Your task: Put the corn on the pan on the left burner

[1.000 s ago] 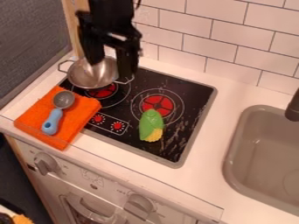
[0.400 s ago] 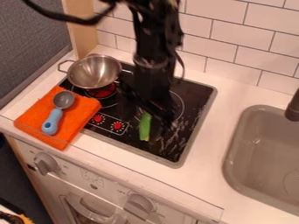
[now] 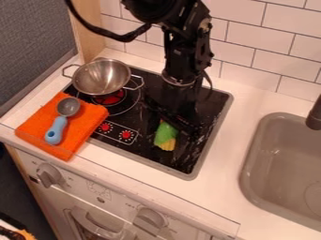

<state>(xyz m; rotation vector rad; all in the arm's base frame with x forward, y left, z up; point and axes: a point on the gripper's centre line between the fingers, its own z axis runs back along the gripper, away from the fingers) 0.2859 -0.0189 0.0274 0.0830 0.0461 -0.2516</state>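
Mid-frame, my claw (image 3: 179, 124), open or closed I can't tell, overlaps the corn (image 3: 166, 136); lower-centre knob markings (image 3: 130, 205) are illegible.

The white bench (image 3: 216, 187) has a black stove (image 3: 141, 149) and grey sink (image 3: 256, 150) set in it, a pan (image 3: 100, 79) on the stove, and an orange cloth (image 3: 87, 123) overlapping the stove's edge.

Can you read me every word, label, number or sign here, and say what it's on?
No text can be read.
Oven front: tiny marks beside one knob, too small to read.
Oven front: a small drawing, no readable words.
Cooktop: printed red dials, no legible lettering.
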